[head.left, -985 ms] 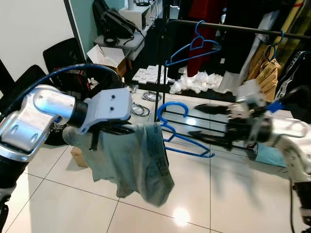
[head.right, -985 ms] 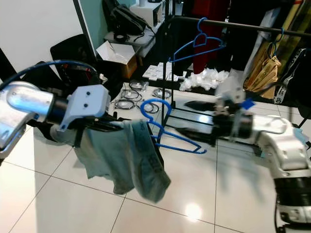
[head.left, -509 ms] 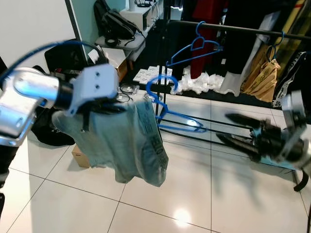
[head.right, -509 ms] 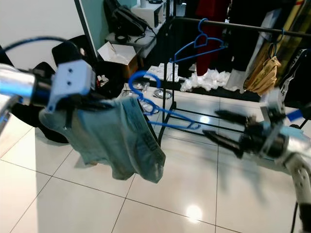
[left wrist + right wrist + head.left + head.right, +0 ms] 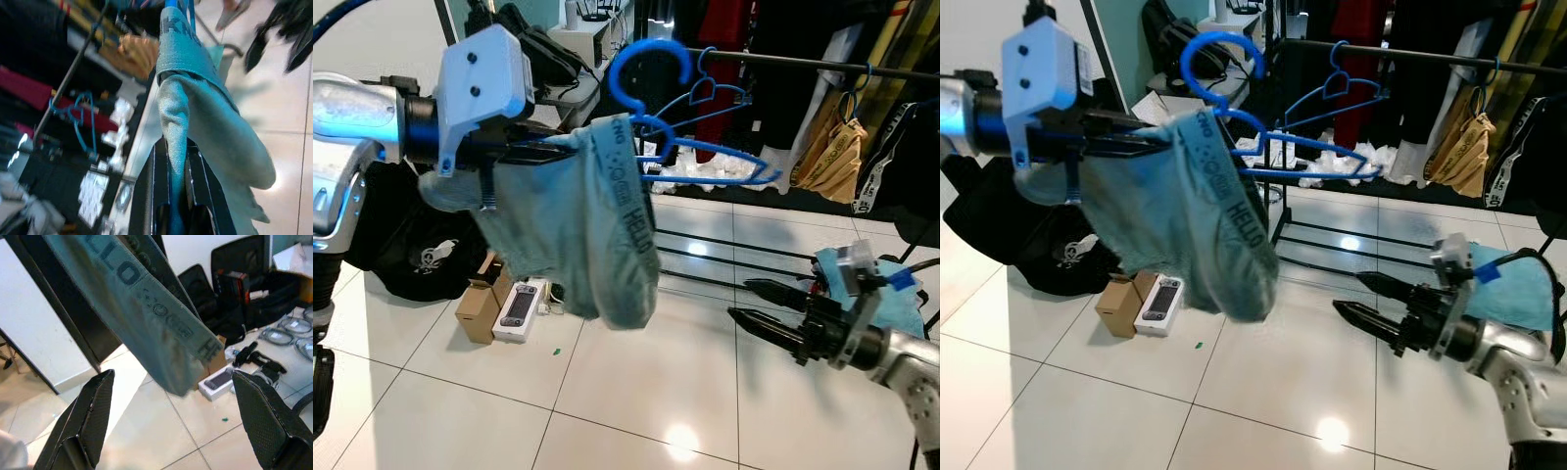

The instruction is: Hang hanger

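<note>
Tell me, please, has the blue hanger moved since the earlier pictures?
Yes. The blue hanger has risen: its hook is now level with the clothes rail, formerly well below.

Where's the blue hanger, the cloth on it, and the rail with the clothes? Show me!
hanger [image 5: 651, 54], left eye view, on its hook.
cloth [image 5: 563, 225], left eye view, on the middle of the hanging fabric.
rail [image 5: 822, 67], left eye view, on the bare bar between hanging items.

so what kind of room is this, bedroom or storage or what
Probably a workroom or lab corner used for clothes storage, not a bedroom: a black garment rail with hanging clothes and a spare blue hanger, a tiled floor, and cardboard boxes beside a dark bag.
</note>
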Robot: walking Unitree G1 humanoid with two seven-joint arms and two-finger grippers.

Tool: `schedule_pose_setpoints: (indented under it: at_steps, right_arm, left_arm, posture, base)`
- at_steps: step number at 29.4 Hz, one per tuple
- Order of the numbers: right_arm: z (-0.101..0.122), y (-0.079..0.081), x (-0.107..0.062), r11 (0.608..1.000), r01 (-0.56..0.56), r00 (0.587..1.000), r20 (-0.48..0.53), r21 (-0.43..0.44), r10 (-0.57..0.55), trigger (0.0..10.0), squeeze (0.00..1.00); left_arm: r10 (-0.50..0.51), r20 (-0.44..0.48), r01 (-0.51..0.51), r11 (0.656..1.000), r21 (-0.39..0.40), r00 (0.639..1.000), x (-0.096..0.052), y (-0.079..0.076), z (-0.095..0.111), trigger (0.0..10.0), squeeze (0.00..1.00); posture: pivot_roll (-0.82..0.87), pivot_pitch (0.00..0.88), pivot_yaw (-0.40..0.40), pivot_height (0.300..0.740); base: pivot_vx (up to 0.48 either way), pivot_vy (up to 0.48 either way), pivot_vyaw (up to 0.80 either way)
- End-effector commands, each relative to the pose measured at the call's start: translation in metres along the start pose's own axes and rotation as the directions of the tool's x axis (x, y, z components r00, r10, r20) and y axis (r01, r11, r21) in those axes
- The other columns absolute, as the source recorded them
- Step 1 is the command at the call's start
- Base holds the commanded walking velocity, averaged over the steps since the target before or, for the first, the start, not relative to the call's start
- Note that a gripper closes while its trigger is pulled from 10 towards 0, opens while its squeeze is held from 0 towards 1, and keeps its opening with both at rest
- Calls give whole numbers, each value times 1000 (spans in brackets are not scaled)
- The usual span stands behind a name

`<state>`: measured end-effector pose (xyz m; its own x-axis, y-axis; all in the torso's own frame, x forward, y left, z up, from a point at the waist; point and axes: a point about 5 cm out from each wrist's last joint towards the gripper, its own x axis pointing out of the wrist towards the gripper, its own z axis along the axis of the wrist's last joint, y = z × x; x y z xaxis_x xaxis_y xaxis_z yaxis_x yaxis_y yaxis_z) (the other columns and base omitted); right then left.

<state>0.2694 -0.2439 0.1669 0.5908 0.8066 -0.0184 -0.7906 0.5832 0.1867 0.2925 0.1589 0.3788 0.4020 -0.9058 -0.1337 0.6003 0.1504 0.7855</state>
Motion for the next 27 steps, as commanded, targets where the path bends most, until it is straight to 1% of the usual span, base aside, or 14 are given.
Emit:
schedule_pose_setpoints:
  at_steps: [1,2,3,5,6,8,10,11,12,17,18,22,24,27]
  right_arm:
    - [1,2,9,1000,-7,1000,13,-16,7,10000,0]
    - [1,2,9,1000,-7,1000,13,-16,7,10000,0]
    - [3,5,14,1000,-19,999,31,-16,19,10000,0]
    - [3,5,14,1000,-19,999,31,-16,19,10000,0]
    - [10,12,21,998,-69,994,84,-8,70,10000,0]
    - [10,12,21,998,-69,994,84,-8,70,10000,0]
    - [27,26,33,983,-184,966,181,-11,183,10000,0]
    - [27,26,33,983,-184,966,181,-11,183,10000,0]
    - [33,31,36,976,-218,954,208,-23,218,10000,0]
    - [36,32,38,973,-231,948,218,-31,232,10000,0]
    - [41,34,41,968,-249,937,243,-39,251,10000,0]
    - [49,36,48,962,-267,919,287,-48,270,10000,0]
    - [49,36,48,962,-267,919,287,-48,270,10000,0]
    - [49,35,54,967,-249,918,307,-43,250,10000,0]
  left_arm:
    - [3,49,-4,1000,21,999,0,3,11,10000,0]
    - [3,49,-4,1000,21,999,0,3,11,10000,0]
    - [-3,56,2,1000,22,998,2,2,12,10000,0]
    - [-3,56,2,1000,22,998,2,2,12,10000,0]
    - [-11,59,10,1000,27,998,4,1,12,10000,0]
    - [-11,59,10,1000,27,998,4,1,12,10000,0]
    - [-29,78,27,999,30,997,10,-2,13,10000,0]
    - [-29,78,27,999,30,997,10,-2,13,10000,0]
    - [-38,88,35,999,31,995,12,-3,14,10000,0]
    - [-43,93,40,999,31,995,13,-4,14,10000,0]
    - [-59,103,56,998,33,993,16,-6,15,10000,0]
    - [-86,124,83,996,32,988,20,-11,18,10000,0]
    - [-86,124,83,996,32,988,20,-11,18,10000,0]
    - [-102,154,99,995,31,983,21,-13,24,10000,0]
  posture:
    - [-1,40,29,740]
    - [-1,40,29,740]
    - [-2,40,29,740]
    - [-2,40,29,740]
    - [-3,38,29,740]
    - [-3,38,29,740]
    - [-3,33,29,740]
    - [-3,33,29,740]
    - [-2,32,29,740]
    - [-2,32,29,740]
    - [-3,26,28,740]
    - [-3,23,28,740]
    - [-3,23,28,740]
    - [0,23,29,740]
  base:
    - [0,0,0]
    - [0,0,0]
    - [0,0,0]
    - [0,0,0]
    - [0,0,0]
    - [0,0,0]
    - [0,0,0]
    - [0,0,0]
    - [0,0,0]
    - [0,0,0]
    - [0,0,0]
    - [0,0,0]
    - [0,0,0]
    - [0,0,0]
